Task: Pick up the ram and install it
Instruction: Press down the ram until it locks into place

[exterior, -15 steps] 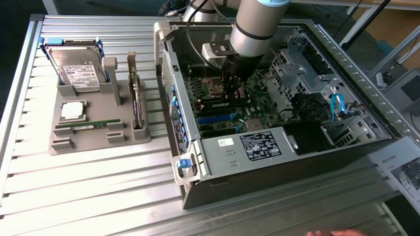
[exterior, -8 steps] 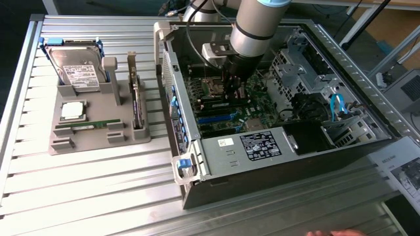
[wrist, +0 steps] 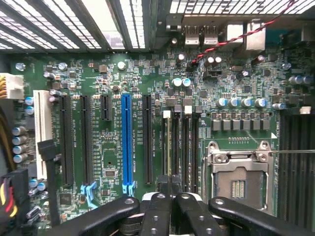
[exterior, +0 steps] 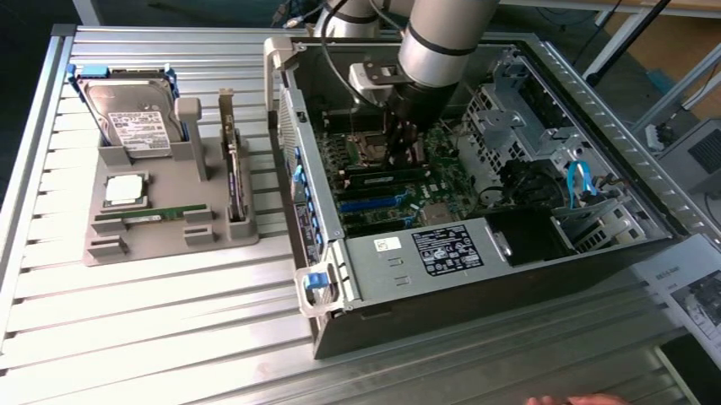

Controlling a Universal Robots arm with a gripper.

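green mobo [wrist: 123, 73], blue slot [wrist: 126, 142], black pincer [wrist: 170, 196]

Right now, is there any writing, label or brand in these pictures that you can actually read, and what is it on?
None reads clearly.
Hard drive label: printed lines, too small to read.
Black sticker on the power supply: white text, blurred.
Small white sticker beside it: unreadable.
Motherboard slot markings: tiny white print, illegible.
Paper sheet at the exterior view's right: illegible.

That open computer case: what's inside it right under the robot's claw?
Under the shut gripper lies the green motherboard inside the computer case: long slots, one blue slot, an empty processor socket. The fingers cover whatever sits directly below them.
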